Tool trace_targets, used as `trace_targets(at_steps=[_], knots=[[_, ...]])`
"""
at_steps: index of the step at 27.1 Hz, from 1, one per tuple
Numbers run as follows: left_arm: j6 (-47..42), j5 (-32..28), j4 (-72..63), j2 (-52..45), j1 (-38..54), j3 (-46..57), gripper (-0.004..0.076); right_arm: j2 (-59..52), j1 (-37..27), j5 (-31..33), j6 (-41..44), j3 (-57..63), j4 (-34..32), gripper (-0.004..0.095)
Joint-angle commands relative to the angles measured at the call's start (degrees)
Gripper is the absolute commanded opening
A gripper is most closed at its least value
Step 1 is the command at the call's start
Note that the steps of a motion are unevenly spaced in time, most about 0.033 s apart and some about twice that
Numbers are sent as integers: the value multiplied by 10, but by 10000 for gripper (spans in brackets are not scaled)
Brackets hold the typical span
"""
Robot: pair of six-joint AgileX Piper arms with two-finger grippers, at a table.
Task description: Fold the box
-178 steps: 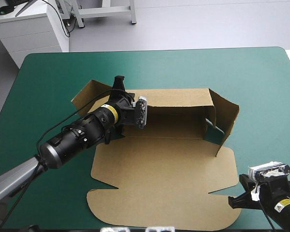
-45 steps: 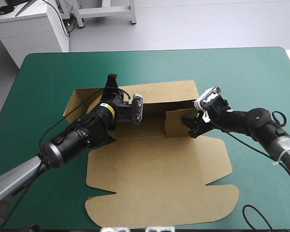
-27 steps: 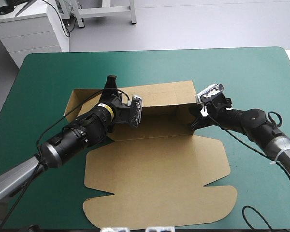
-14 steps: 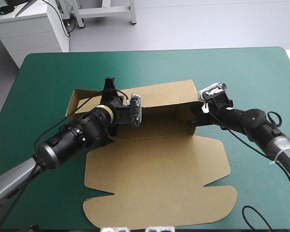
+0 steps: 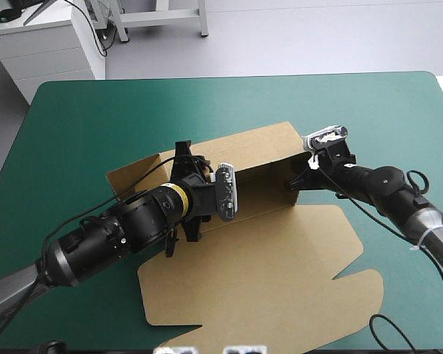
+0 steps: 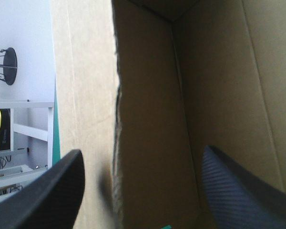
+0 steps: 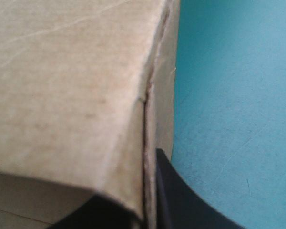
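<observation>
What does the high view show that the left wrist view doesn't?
Only the high view: the whole box, back wall raised and its big flap lying flat on the teal-green table, plus the right gripper at the box's right end. Only the left wrist view: the left gripper is open, its fingers standing either side of a raised wall's cut edge. Both: the brown box and some teal-green table.

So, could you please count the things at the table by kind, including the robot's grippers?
Brown box: 1
Black grippers: 2, the left gripper and the right gripper
Total: 3
</observation>
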Motion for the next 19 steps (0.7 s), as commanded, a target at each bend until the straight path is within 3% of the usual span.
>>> trace_targets(at_steps=[1, 3, 5, 8, 9, 16, 19], knots=[[-17, -3, 12, -37, -34, -32, 482, -18, 0, -3, 8, -17, 27, -8], [-18, 2, 12, -47, -53, -39, 410, -18, 0, -3, 7, -17, 25, -8], [-18, 5, 12, -54, -62, -42, 283, -18, 0, -3, 7, -17, 25, -8], [-13, 7, 11, -62, -64, -47, 31, -18, 0, -2, 5, -17, 20, -8], [-7, 12, 14, -63, -64, -47, 0, -19, 0, -2, 5, -17, 13, -9], [-6, 75, 10, -62, -58, -79, 10, -35, 0, -4, 7, -17, -5, -8], [-6, 73, -49, -61, 8, -134, 10, -41, 0, -7, 7, -17, -9, -10]])
